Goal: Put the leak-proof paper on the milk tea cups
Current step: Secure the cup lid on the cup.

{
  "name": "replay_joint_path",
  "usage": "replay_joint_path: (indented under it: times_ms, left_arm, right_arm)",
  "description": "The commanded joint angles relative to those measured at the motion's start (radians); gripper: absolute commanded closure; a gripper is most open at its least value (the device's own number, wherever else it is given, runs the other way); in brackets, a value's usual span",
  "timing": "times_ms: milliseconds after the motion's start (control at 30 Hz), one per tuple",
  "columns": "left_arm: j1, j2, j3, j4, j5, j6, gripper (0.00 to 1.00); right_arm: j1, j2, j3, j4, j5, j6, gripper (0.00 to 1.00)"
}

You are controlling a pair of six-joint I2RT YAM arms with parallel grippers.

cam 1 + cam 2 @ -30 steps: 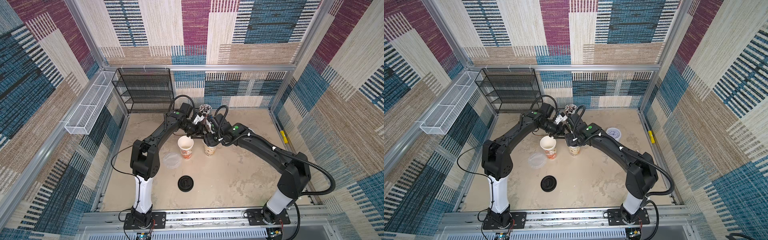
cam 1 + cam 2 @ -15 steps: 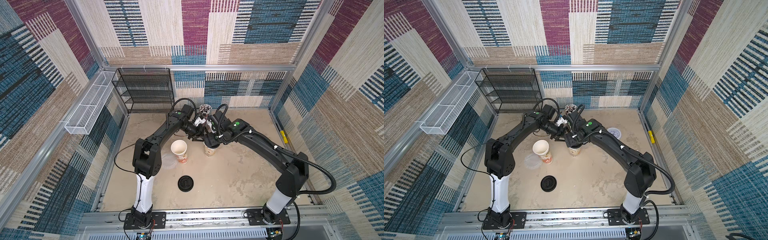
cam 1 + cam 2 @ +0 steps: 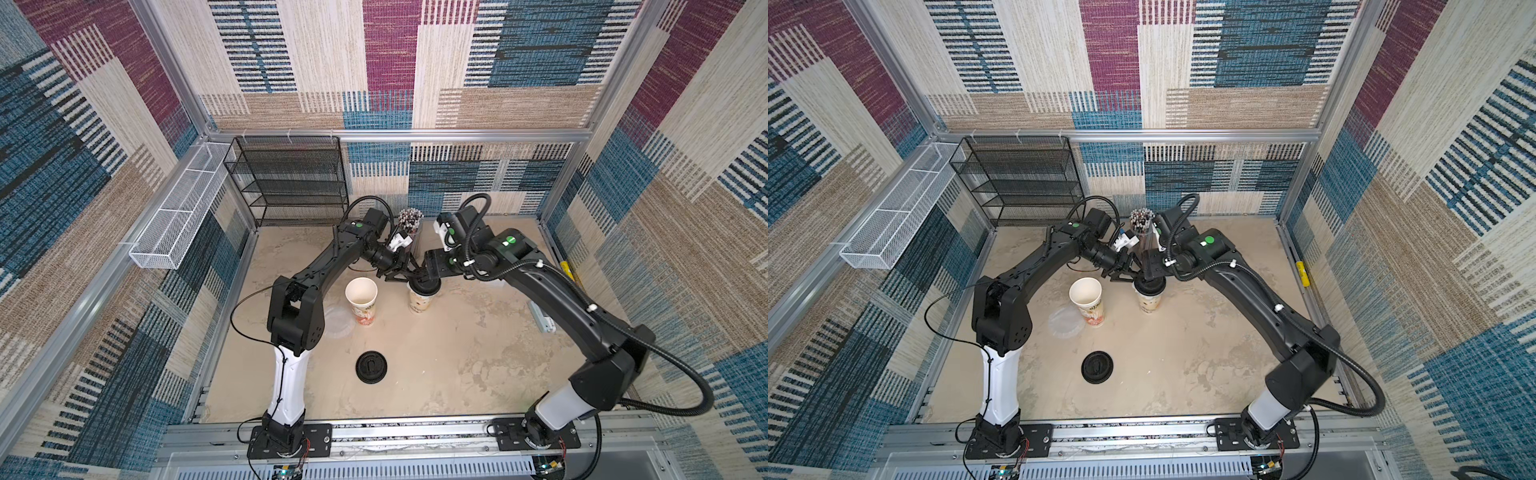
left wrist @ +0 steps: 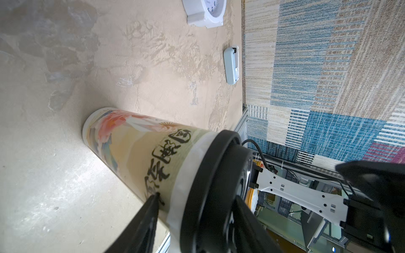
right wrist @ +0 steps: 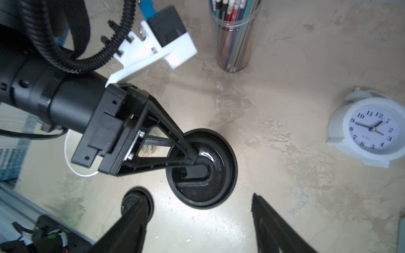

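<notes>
Black mesh rack (image 3: 291, 183) in the tabletop's back left corner; clear pencil holder (image 3: 410, 222) at the back edge; black round lid (image 3: 371, 366) toward the front edge; white alarm clock (image 5: 370, 131) lying on the tabletop.

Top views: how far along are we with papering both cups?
Done: the tall beige-print paper cup has a translucent white paper sheet tucked under its round black plastic lid. In hand: the left pincer straddles that lid's rim; the right pincer hangs open above it. Left: the red-orange printed paper cup stands uncovered, its crinkled translucent round sheet lying on the table beside it.
</notes>
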Motion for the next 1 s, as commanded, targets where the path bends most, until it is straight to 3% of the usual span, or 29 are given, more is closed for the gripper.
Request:
replay_joint_path:
  times_ms: [0,133,333,967]
  left_arm:
    - [-0.004,0.023,-0.010,-0.114,-0.177,0.045,0.46]
    - [-0.004,0.024,-0.010,-0.114,-0.188,0.044,0.46]
    - [-0.004,0.025,-0.013,-0.118,-0.198,0.044,0.48]
    - [-0.004,0.021,-0.025,-0.118,-0.208,0.050,0.48]
  right_arm:
    - [-0.041,-0.090,-0.150,0.096,-0.149,0.169,0.37]
    - [-0.081,-0.179,-0.325,0.234,-0.226,0.249,0.45]
    - [-0.099,-0.203,-0.444,0.346,-0.274,0.285,0.48]
    - [-0.099,-0.132,-0.507,0.433,-0.360,0.270,0.50]
